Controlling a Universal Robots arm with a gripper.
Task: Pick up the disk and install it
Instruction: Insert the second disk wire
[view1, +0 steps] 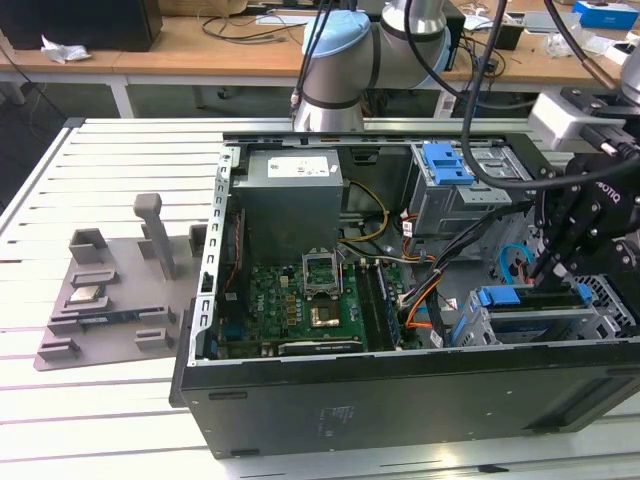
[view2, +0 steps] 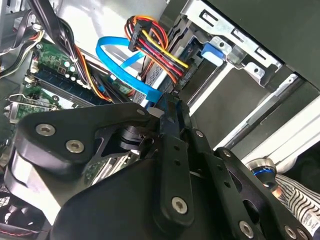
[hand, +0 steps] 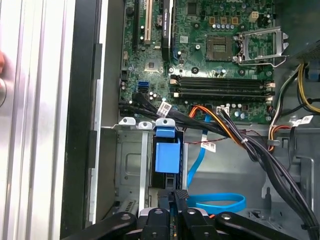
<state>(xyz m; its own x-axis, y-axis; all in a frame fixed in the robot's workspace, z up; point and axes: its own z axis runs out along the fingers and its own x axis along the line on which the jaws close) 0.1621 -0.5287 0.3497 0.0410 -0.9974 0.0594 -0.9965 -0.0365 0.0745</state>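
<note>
The disk (view1: 500, 297) sits edge-up in the metal drive cage (view1: 530, 325) at the lower corner of the open computer case, toward the exterior view's right. Its bright blue carrier (hand: 166, 155) stands between the cage walls (hand: 130, 160) in the first wrist view. My gripper (view1: 545, 268) hangs right above the disk's upper edge, fingers closed on it. The fingertips (hand: 179, 195) lie just behind the blue carrier. In the second wrist view the gripper (view2: 167, 105) points down beside the power plug and blue cable.
A motherboard (view1: 300, 300) and grey power supply box (view1: 290, 195) fill the case's middle. Another blue carrier (view1: 447, 162) sits on the upper bay. Black and coloured cable bundles (hand: 235, 135) and a blue flat cable (hand: 220, 202) run close to the cage. A grey fixture (view1: 110, 290) lies on the table.
</note>
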